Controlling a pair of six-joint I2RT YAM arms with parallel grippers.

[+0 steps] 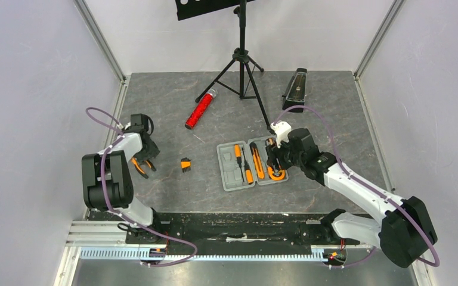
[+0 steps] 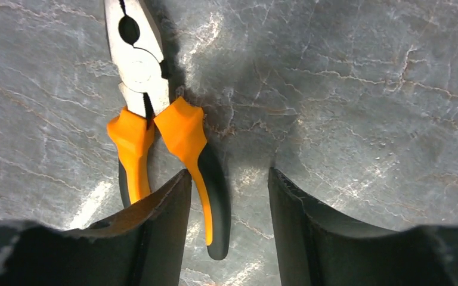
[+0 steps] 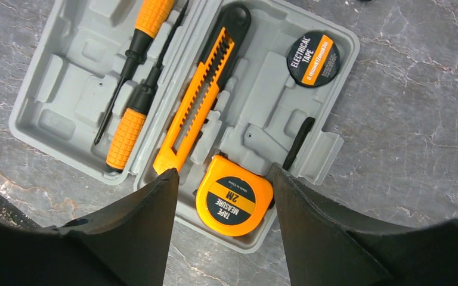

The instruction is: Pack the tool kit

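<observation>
The grey tool kit case (image 1: pixel 232 176) lies open mid-table. In the right wrist view its recesses (image 3: pixel 71 77) hold two orange-handled screwdrivers (image 3: pixel 126 137), an orange knife (image 3: pixel 200 101), a roll of electrical tape (image 3: pixel 313 58) and the orange tape measure (image 3: pixel 234 196). My right gripper (image 3: pixel 223 179) hangs open over the tape measure, one finger on each side of it. Orange-and-black pliers (image 2: pixel 149 119) lie on the table at the left. My left gripper (image 2: pixel 229 179) stands open over their handles. One handle lies between the fingers, close to the left finger (image 2: pixel 161 208).
A small orange-and-black piece (image 1: pixel 185 164) lies on the table between the pliers and the case. Behind are a red glittery cylinder (image 1: pixel 200 108), a black tripod stand (image 1: pixel 243 65) and a black wedge-shaped metronome (image 1: pixel 295 88). White walls close three sides.
</observation>
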